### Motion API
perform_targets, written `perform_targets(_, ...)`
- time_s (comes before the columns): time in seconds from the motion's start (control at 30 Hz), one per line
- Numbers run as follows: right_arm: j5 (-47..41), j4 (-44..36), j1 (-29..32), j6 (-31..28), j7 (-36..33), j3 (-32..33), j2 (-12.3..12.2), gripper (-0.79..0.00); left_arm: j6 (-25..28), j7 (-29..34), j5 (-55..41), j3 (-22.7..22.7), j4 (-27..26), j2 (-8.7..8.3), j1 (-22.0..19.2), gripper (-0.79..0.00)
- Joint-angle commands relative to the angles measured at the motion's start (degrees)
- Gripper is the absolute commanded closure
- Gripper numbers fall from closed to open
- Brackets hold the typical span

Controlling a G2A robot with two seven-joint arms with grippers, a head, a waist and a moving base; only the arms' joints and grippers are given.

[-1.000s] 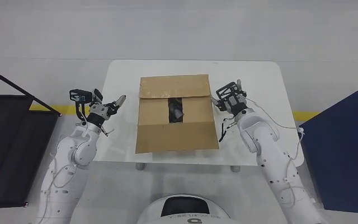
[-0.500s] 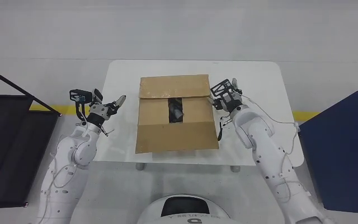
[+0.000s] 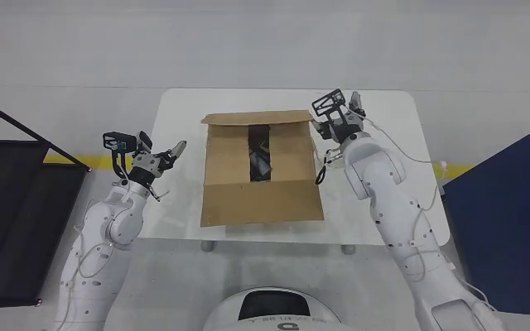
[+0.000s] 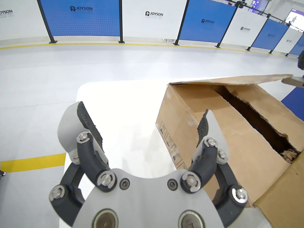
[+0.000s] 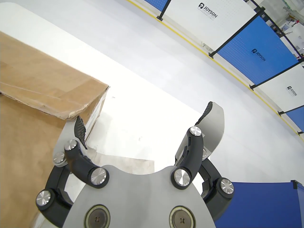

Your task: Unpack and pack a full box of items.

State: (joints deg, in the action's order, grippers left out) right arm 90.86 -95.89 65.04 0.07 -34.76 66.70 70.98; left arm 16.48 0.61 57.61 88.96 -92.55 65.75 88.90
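Because the right gripper (image 5: 144, 115) has its fingers spread wide and clamped on nothing, the raised far flap (image 5: 42, 79) of the box (image 3: 261, 199) seems to be propped rather than held. The flap's crumpled corner sits right at the tip of the finger pad (image 5: 79, 125) nearer the box and looks to be touching it. The other finger hangs over bare table (image 3: 373, 165) with nothing between the two.

From where I stand that is the weak spot. With one pad under a soft, bent corner, any sideways drift of the wrist could let the cardboard slide off and drop shut. Pushing harder could fold or tear the corner instead of swinging the flap.

The left gripper (image 4: 142, 110) is also spread and empty. The box's side wall stands ahead of its fingertips and off to one side, clearly apart from them, so nothing braces the carton. A firm shove from the right could skid or twist the whole box on the smooth tabletop.

Two inner flaps lie nearly flat with a ragged slot between them, and dark contents (image 3: 261, 157) show through it. I cannot tell what these are, and a finger dipping in blind could snag them.
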Motion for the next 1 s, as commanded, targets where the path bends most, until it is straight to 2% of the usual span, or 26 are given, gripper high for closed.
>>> perform_targets(0.0,-3.0,2.7,-3.8,-0.4,-1.0,-0.8,0.6,-0.785,0.0,0.0,0.0,0.0,0.0,0.0,0.0,-0.785)
perform_targets(0.1,-8.3,9.3,-10.0,-1.3,-1.9,-2.7,1.8,-0.785,0.0,0.0,0.0,0.0,0.0,0.0,0.0,-0.785)
perform_targets(0.27,-17.9,26.1,-20.6,-0.5,-1.8,-7.0,4.6,-0.785,0.0,0.0,0.0,0.0,0.0,0.0,0.0,-0.785)
perform_targets(0.37,-19.8,32.7,-23.9,1.2,-0.7,-9.5,6.0,-0.785,0.0,0.0,0.0,0.0,0.0,0.0,0.0,-0.785)
perform_targets(0.57,-19.8,41.2,-27.8,1.4,-5.0,-13.1,7.8,-0.785,0.0,0.0,0.0,0.0,0.0,0.0,0.0,-0.785)
perform_targets(0.67,-21.8,42.8,-27.5,0.5,-2.2,-12.6,8.1,-0.785,0.0,0.0,0.0,0.0,0.0,0.0,0.0,-0.785)
perform_targets(0.77,-23.9,40.1,-24.8,-3.4,4.1,-9.7,7.2,-0.785,0.0,0.0,0.0,0.0,0.0,0.0,0.0,-0.785)
perform_targets(0.87,-23.8,33.0,-19.0,-7.4,8.9,-4.6,5.2,-0.785,-0.2,1.0,2.5,-0.6,-1.2,-0.06,-0.3,-0.785)
perform_targets(0.97,-24.0,24.0,-10.5,-12.5,11.1,1.9,2.9,-0.785,-1.5,3.4,7.6,-2.1,-4.5,-0.11,-0.9,-0.785)
